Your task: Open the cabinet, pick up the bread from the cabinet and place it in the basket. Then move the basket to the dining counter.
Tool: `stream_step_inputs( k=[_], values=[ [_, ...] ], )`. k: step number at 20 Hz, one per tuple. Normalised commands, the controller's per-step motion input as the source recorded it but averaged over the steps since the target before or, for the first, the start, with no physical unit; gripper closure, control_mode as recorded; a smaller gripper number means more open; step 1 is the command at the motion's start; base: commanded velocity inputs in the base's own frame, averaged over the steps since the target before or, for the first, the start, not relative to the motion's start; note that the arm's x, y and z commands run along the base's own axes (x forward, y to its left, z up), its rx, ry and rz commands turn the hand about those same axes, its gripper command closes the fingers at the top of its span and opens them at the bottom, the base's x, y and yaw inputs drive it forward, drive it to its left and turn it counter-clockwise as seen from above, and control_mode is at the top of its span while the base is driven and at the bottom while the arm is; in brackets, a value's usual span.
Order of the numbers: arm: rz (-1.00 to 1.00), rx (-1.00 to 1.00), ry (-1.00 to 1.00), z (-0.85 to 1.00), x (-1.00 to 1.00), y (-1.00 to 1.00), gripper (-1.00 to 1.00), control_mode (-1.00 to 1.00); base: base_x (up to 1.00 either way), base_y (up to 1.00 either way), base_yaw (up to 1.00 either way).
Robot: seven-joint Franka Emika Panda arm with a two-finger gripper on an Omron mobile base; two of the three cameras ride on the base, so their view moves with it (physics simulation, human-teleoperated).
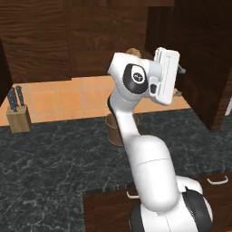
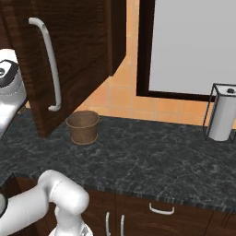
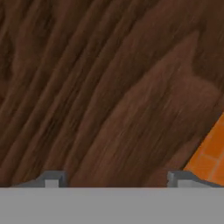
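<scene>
**Q:** Tool status?

**A:** My tool [image 3: 116,179] is unclenched: both tips stand wide apart w/ nothing between them. Hand view is v. close to dark wood grain, w/ a sliver of orange tile wall [image 3: 210,153] at one edge. I judge the wood to be cabinet [image 1: 104,31] panelling; can't tell which face.

**Q:** Where's the bread?

**A:** Bread [image 1: 132,51] shows as a small golden-tan lump up inside the cabinet, mostly hidden behind my own arm. Cabinet door [image 2: 78,60] is swung open, its bar handle [image 2: 48,64] facing out.

**Q:** Handling notes?

**A:** Judgement only: a roll should be light, soft and squashable, w/ a dry crust that won't slip much. I'd take it across the widest part w/ a gentle squeeze; too hard would dent it.

**Q:** Drop target?

**A:** Basket [image 2: 83,126] stands upright on the black marbled bench [image 2: 152,156], just under the open door and below the bread. It looks empty; mouth wider than the roll.

**Q:** Obstacles?

**A:** The door edge hangs over the basket, so a straight descent may clip it. Only the open cabinet door is close to my wrist. Knife block [image 1: 18,115] and paper-towel holder [image 2: 222,113] are well apart, no issue.
</scene>
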Motion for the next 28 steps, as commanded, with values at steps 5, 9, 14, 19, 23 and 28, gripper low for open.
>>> stream_step_inputs(
  k=[5,9,14,19,23,28],
  values=[
    [-0.24,0.06,-0.1,0.0,-0.03,-1.0,-1.0,-1.0,0.0,0.0,0.0],
    [-0.13,0.0,-0.18,-0.11,0.04,-0.22,-1.0,-1.0,0.0,0.0,0.0],
    [0.15,-0.03,-0.09,-0.01,0.09,0.81,-1.0,-1.0,0.0,0.0,0.0],
    [0.43,-0.16,0.14,0.38,0.03,0.86,-1.0,-1.0,0.0,0.0,0.0],
    [0.61,-0.3,0.32,0.26,0.0,0.45,-1.0,-1.0,0.0,0.0,0.0],
    [0.62,-0.23,0.46,0.0,0.55,-0.19,-1.0,-1.0,0.0,0.0,0.0]
  ],
)
